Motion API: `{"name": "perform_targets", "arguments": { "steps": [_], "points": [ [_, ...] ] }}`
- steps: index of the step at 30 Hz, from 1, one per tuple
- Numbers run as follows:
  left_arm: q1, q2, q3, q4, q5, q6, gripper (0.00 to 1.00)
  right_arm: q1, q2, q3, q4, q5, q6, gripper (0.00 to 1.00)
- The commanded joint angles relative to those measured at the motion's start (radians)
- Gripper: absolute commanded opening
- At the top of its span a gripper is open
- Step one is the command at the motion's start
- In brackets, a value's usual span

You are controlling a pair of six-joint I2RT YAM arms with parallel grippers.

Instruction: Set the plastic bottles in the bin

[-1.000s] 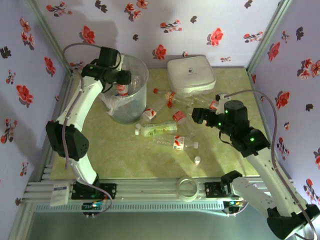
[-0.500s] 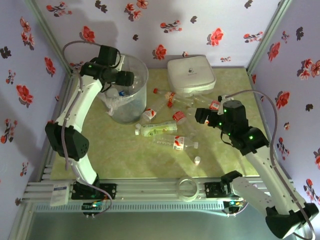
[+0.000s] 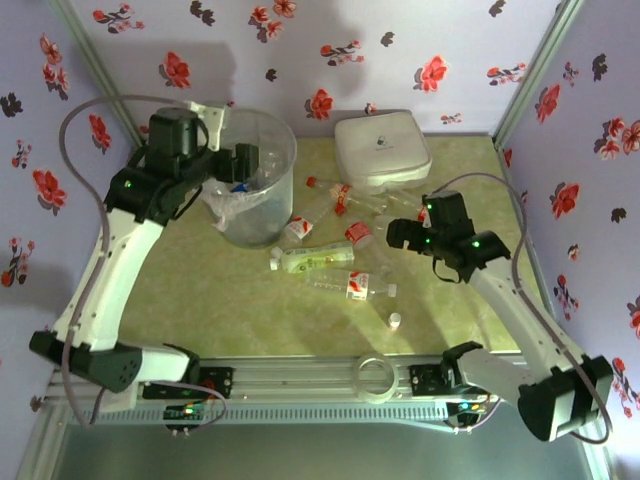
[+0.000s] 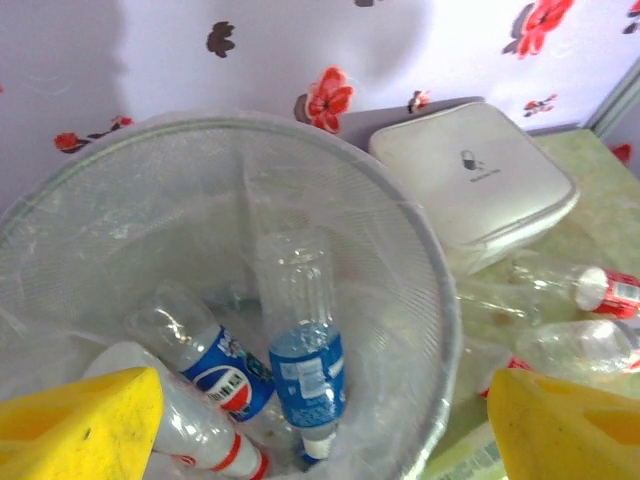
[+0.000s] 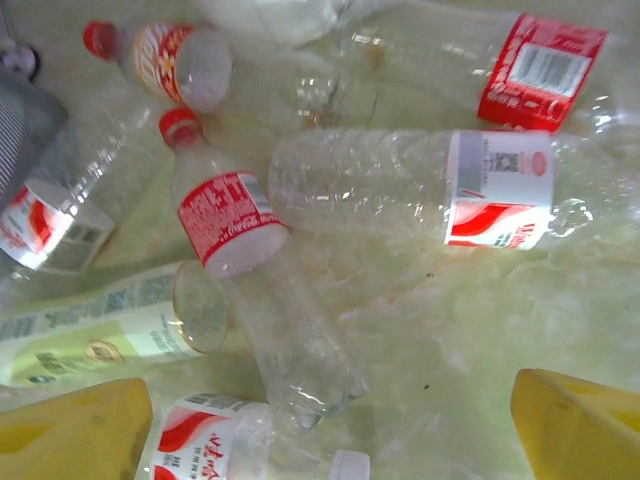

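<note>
Plastic bottles [image 3: 330,255]: lie strewn in a loose heap at mid-table between the two arms, with some already in the bin.

Nearest the arm bases: loose white cap [image 3: 395,320] on the table [image 3: 250,310], apart from the heap. Just behind it, red-and-white-labelled bottle [image 3: 355,286] on its side, with green-labelled bottle [image 3: 308,260] close beside.

Right gripper [image 3: 400,235]: hovers over the heap's right edge, yellow fingers [image 5: 70,430] spread wide, gripping nothing. Below them, red-capped bottle [image 5: 235,225] flat on the table.

Farther back on the left: bin [image 3: 262,225], upright, lined with a clear bag. Left gripper [image 3: 248,162]: hangs above its mouth, jaws wide and empty. Inside, blue-labelled bottle [image 4: 305,370] cap down, two more bottles beside it.

Farthest: white lidded box [image 3: 380,150] by the back wall.
</note>
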Motion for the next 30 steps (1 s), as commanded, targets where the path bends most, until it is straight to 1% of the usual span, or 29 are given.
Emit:
{"name": "perform_targets", "arguments": {
  "steps": [1, 3, 5, 6, 7, 9, 13, 15, 18, 21, 24, 28, 30],
  "points": [
    [-0.030, -0.065, -0.088, 0.056, 0.043, -0.061, 0.85, 0.005, 0.052, -0.014, -0.010, -0.046, -0.024, 0.90],
    [-0.042, -0.117, -0.157, 0.090, 0.079, -0.097, 0.85, 0.007, 0.078, -0.015, -0.010, -0.016, -0.027, 0.87],
    [-0.051, -0.157, -0.233, 0.135, 0.112, -0.147, 0.85, 0.003, 0.092, -0.010, -0.018, 0.060, -0.024, 0.86],
    [-0.056, -0.176, -0.276, 0.162, 0.134, -0.175, 0.85, -0.013, 0.101, -0.001, -0.028, 0.099, -0.001, 0.85],
    [-0.057, -0.189, -0.315, 0.190, 0.145, -0.201, 0.85, -0.041, 0.109, 0.006, -0.032, 0.110, 0.035, 0.85],
    [-0.062, -0.218, -0.408, 0.262, 0.164, -0.261, 0.85, -0.109, 0.105, -0.012, 0.018, 0.063, 0.129, 0.87],
    [-0.068, -0.227, -0.526, 0.345, 0.183, -0.349, 0.84, -0.270, 0.081, -0.114, 0.185, -0.036, 0.300, 0.99],
    [-0.073, -0.227, -0.569, 0.379, 0.198, -0.385, 0.84, -0.364, 0.074, -0.178, 0.304, -0.097, 0.388, 0.99],
    [-0.089, -0.233, -0.619, 0.418, 0.212, -0.421, 0.85, -0.450, 0.072, -0.244, 0.444, -0.141, 0.541, 0.99],
    [-0.093, -0.246, -0.642, 0.418, 0.212, -0.425, 0.85, -0.456, 0.074, -0.302, 0.555, -0.134, 0.689, 0.99],
    [-0.093, -0.267, -0.646, 0.411, 0.203, -0.416, 0.85, -0.456, 0.115, -0.354, 0.666, -0.142, 0.826, 0.99],
    [-0.094, -0.287, -0.616, 0.393, 0.202, -0.397, 0.84, -0.452, 0.196, -0.355, 0.755, -0.180, 0.944, 0.99],
    [-0.093, -0.304, -0.601, 0.383, 0.191, -0.386, 0.84, -0.440, 0.234, -0.345, 0.788, -0.194, 0.954, 0.98]
  ]
}}
